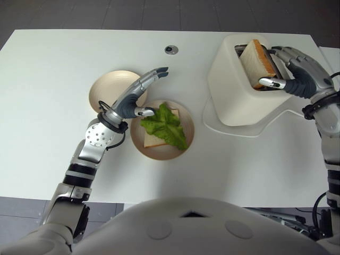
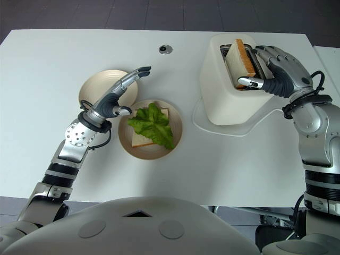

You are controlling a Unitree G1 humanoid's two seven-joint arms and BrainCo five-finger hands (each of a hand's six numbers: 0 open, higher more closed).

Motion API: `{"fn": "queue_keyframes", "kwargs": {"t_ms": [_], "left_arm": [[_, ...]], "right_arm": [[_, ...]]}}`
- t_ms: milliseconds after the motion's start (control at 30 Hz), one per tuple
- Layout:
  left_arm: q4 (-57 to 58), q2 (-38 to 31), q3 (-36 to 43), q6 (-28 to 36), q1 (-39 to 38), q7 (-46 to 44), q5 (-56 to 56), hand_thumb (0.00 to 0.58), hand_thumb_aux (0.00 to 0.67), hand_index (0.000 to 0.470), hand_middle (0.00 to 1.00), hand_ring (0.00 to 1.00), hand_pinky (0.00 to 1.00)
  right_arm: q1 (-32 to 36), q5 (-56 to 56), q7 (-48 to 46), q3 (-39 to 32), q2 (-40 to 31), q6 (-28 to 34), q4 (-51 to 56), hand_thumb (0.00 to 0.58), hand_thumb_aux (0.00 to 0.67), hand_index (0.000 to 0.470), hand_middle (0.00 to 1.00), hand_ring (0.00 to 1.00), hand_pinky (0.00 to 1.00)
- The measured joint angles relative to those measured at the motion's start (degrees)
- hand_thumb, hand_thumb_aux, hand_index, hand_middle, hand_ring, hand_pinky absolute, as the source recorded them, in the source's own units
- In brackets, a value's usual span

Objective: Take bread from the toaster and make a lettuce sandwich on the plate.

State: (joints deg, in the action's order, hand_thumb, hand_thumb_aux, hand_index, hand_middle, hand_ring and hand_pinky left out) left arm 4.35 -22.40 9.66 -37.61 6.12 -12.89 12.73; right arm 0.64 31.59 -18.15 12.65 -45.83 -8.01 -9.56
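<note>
I am about to pinch the bread slice (image 1: 256, 61), half out of the toaster (image 1: 234, 103), with the fingers of my right hand (image 1: 300, 71) to cap the lettuce (image 1: 167, 126) on the plate (image 1: 159, 154) just beside my left hand (image 1: 134, 96), its fingers open and empty.

A white rectangular tabletop (image 1: 239, 170) carries 2 round beige plates: 1 empty (image 1: 103, 90), lying under the outstretched fingers (image 1: 151, 77) of the left hand (image 1: 130, 101), the other (image 1: 159, 154) just right of that hand's thumb. A cream boxy toaster (image 1: 234, 90) lies below the fingers (image 1: 289, 53) of the right hand (image 1: 300, 71). A small round metal fitting (image 1: 171, 50) sits beyond the left fingertips.
</note>
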Motion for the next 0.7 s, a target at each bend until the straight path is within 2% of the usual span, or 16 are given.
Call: {"fn": "queue_keyframes", "kwargs": {"t_ms": [67, 100, 167, 200, 233, 267, 300, 333, 433, 700], "left_arm": [[0.2, 0.0, -0.3, -0.5, 0.0, 0.0, 0.0, 0.0, 0.0, 0.0, 0.0, 0.0, 0.0], [0.3, 0.0, -0.5, -0.5, 0.0, 0.0, 0.0, 0.0, 0.0, 0.0, 0.0, 0.0, 0.0], [0.4, 0.0, -0.7, -0.6, 0.0, 0.0, 0.0, 0.0, 0.0, 0.0, 0.0, 0.0, 0.0], [0.5, 0.0, -0.8, -0.7, 0.0, 0.0, 0.0, 0.0, 0.0, 0.0, 0.0, 0.0, 0.0], [0.6, 0.0, -0.9, -0.9, 0.0, 0.0, 0.0, 0.0, 0.0, 0.0, 0.0, 0.0, 0.0], [1.0, 0.0, -1.0, -1.1, 0.1, 0.1, 0.0, 0.0, 0.0, 0.0, 0.0, 0.0, 0.0], [1.4, 0.0, -1.0, -1.2, 0.1, 0.2, 0.0, 0.0, 0.0, 0.0, 0.0, 0.0, 0.0], [1.8, 0.0, -1.2, -1.3, 0.1, 0.3, 0.0, 0.0, 0.0, 0.0, 0.0, 0.0, 0.0], [2.5, 0.0, -1.5, -1.7, 0.2, 0.7, 0.0, 0.0, 0.0, 0.0, 0.0, 0.0, 0.0], [4.9, 0.3, -1.6, -2.1, 0.6, 1.5, 0.0, 0.0, 0.0, 0.0, 0.0, 0.0, 0.0]], "right_arm": [[0.0, 0.2, 0.1, -1.1, 0.0, -0.1, 0.5, 0.014, 0.008, 0.006, 0.0, 0.0, 0.0], [0.0, 0.1, 0.3, -1.3, 0.0, -0.1, 0.5, 0.23, 0.15, 0.105, 0.0, 0.0, 0.0], [0.3, -0.1, 0.7, -2.0, 0.1, -0.5, 0.4, 0.379, 0.276, 0.194, 0.0, 0.0, 0.0], [0.5, -0.4, 1.1, -2.2, 0.5, -0.8, 0.2, 0.496, 0.415, 0.291, 0.05, 0.05, 0.05], [1.2, -1.2, 1.6, -2.3, 1.1, -1.0, -0.3, 0.534, 0.481, 0.337, 0.12, 0.12, 0.12], [2.1, -2.0, 2.1, -2.3, 1.8, -1.1, -1.1, 0.58, 0.665, 0.466, 0.29, 0.29, 0.29], [2.8, -2.3, 2.4, -2.3, 2.2, -1.0, -1.6, 0.58, 0.67, 0.47, 0.42, 0.42, 0.42], [3.4, -2.7, 2.9, -2.0, 2.8, -0.9, -2.0, 0.58, 0.67, 0.47, 0.64, 0.64, 0.64], [5.2, -4.6, 4.7, -0.8, 4.7, 0.3, -3.3, 0.58, 0.67, 0.47, 1.0, 1.0, 1.0], [9.8, -7.3, 10.0, 2.8, 7.2, 1.2, -5.8, 0.58, 0.67, 0.47, 1.0, 1.0, 1.0]]}}
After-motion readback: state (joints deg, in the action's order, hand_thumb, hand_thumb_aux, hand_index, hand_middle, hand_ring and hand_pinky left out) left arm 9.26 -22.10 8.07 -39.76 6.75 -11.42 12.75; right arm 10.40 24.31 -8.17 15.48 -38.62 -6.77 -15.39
